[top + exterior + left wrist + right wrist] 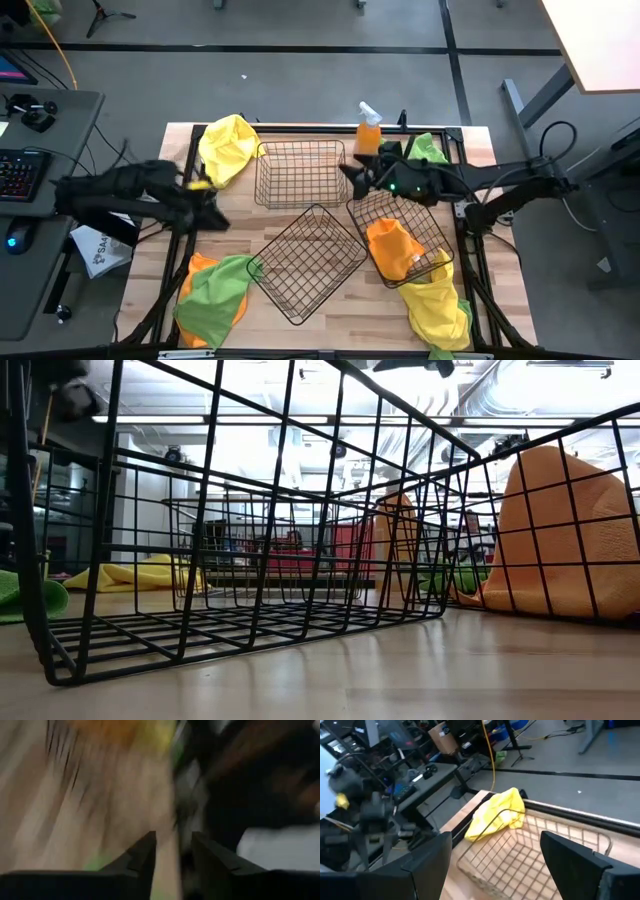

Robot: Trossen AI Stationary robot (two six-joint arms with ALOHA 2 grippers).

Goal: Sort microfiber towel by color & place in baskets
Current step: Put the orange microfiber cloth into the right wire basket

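Pale wooden counter under both dark arms is where we find three dark wire-grid baskets: a far basket that is empty, a middle basket turned on the diagonal and also empty, and a right basket holding one orange microfiber towel.

Loose towels lie around them. We see a yellow microfiber towel bunched at the far left, touching the far basket's left end. A green-and-orange heap of towels sits at the near left, just beside the middle basket. A yellow towel with green under it lies at the near right, and a green towel lies at the far right behind the right arm. An orange spray bottle stands at the far edge.

Our left gripper hovers between the far-left yellow towel and the near-left heap, with the yellow one nearer, just to its far side. Its jaws stand slightly parted, and whether they hold the small yellow scrap beside them we cannot tell.

Our right gripper hangs over the gap between the far and right baskets, jaws spread wide and holding nothing.

We judge the left arm better placed for either left-side pile.
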